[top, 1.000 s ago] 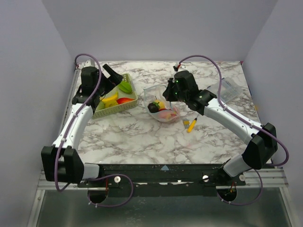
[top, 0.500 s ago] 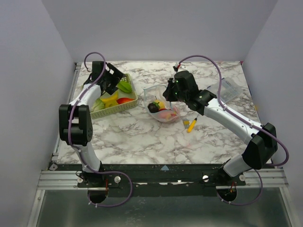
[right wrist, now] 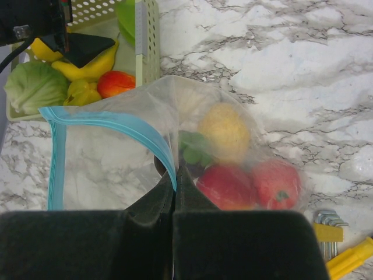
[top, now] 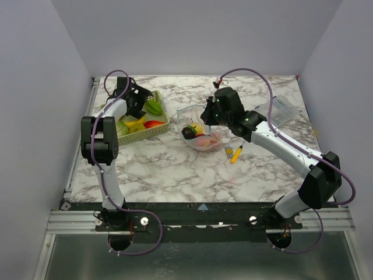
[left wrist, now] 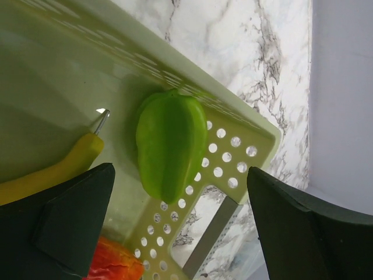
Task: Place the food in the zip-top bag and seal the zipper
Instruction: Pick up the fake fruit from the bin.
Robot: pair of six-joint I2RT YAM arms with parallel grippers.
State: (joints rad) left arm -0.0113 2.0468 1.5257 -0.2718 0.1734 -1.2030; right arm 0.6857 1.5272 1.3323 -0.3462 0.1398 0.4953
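The clear zip-top bag (top: 199, 131) lies mid-table with its mouth held open; it shows in the right wrist view (right wrist: 175, 146) too. Its light-blue zipper (right wrist: 111, 125) curves along the mouth. Inside are a yellow fruit (right wrist: 224, 129), a dark fruit with a green leafy top and two red fruits (right wrist: 228, 185). My right gripper (right wrist: 175, 181) is shut on the zipper edge. My left gripper (left wrist: 180, 227) is open over the green basket (top: 140, 120), just above a green pepper (left wrist: 170, 146). A yellow banana (left wrist: 52, 172) and a red-orange fruit (left wrist: 113, 265) lie beside it.
The basket also holds a lettuce (right wrist: 34, 86) and a starfruit (top: 135, 123). A yellow stick with a black tip (top: 236, 154) and hex keys (right wrist: 326, 220) lie right of the bag. A smaller clear plastic piece (top: 278, 109) sits at the far right.
My left arm has swung up and folded over the basket, bringing its open gripper down toward the green pepper. The right gripper and the bag have not moved.
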